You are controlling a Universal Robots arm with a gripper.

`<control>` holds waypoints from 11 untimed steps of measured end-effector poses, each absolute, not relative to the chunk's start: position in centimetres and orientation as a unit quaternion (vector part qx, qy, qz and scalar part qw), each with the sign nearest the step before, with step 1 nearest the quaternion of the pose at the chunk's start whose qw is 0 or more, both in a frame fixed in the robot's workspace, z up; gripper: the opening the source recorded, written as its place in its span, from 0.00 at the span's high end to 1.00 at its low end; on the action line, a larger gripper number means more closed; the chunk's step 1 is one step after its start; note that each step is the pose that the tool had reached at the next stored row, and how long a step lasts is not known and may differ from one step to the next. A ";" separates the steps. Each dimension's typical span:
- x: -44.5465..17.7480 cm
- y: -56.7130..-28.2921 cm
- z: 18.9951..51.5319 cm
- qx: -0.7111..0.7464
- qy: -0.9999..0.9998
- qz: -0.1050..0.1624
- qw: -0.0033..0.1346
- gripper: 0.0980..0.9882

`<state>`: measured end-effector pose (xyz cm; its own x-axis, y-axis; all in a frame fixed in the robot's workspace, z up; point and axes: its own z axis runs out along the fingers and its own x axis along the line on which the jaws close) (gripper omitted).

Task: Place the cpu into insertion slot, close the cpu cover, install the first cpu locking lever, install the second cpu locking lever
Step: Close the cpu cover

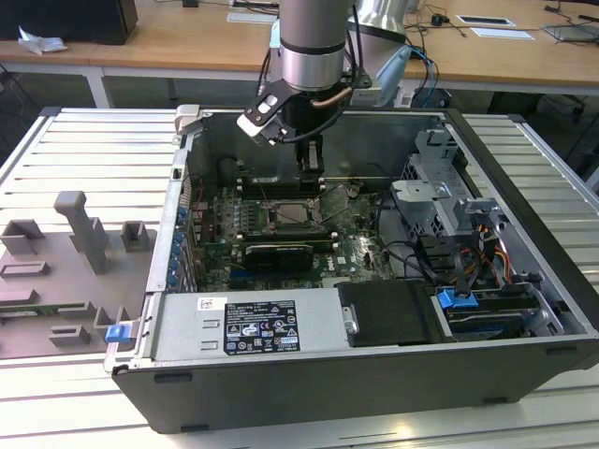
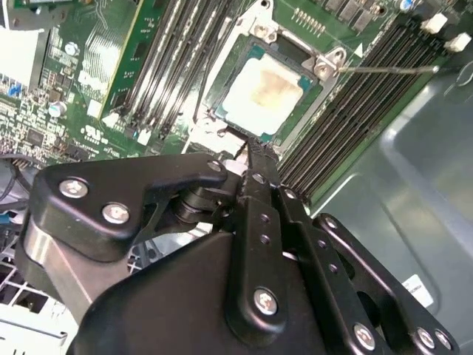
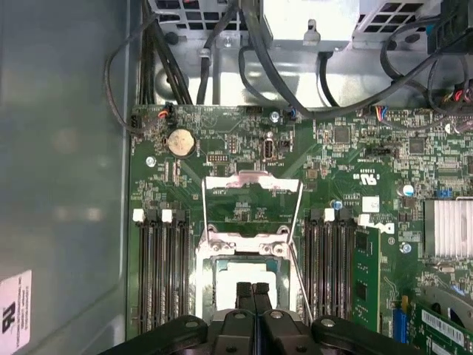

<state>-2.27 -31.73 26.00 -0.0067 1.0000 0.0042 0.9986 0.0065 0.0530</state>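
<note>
While the gripper is closed nearby, the cpu is seated flat.
Square, pale matte metal is faced upward in the grey-rimmed insertion slot.

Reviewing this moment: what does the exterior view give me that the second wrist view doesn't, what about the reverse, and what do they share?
Exterior view gives: the whole open computer case on the slatted table, grey fixtures beside it, and the labelled power supply.
Second wrist view gives: a close look at the cpu, its pale top smeared brownish, between rows of memory slots.
Both share: the gripper low over the green board.
</note>
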 end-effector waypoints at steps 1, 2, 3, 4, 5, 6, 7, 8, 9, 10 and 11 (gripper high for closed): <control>-2.2 -31.7 26.0 0.705 0.709 0.020 0.017 0.99; -2.1 -31.7 26.0 0.705 0.709 0.020 0.017 0.99; -2.1 -31.7 26.0 0.705 0.709 0.020 0.017 0.99; -2.1 -31.7 26.0 0.705 0.709 0.020 0.017 0.99; -2.1 -31.7 26.0 0.705 0.709 0.020 0.017 0.99; -2.1 -31.7 26.0 0.705 0.709 0.020 0.017 0.99; -2.1 -31.7 26.0 0.705 0.709 0.020 0.017 0.99; -2.1 -31.7 26.0 0.705 0.709 0.020 0.017 0.99; -2.1 -31.7 26.1 0.705 0.709 0.020 0.017 0.99; -2.1 -31.7 26.2 0.705 0.709 0.020 0.017 0.99; -2.1 -31.7 26.7 0.705 0.709 0.020 0.017 0.99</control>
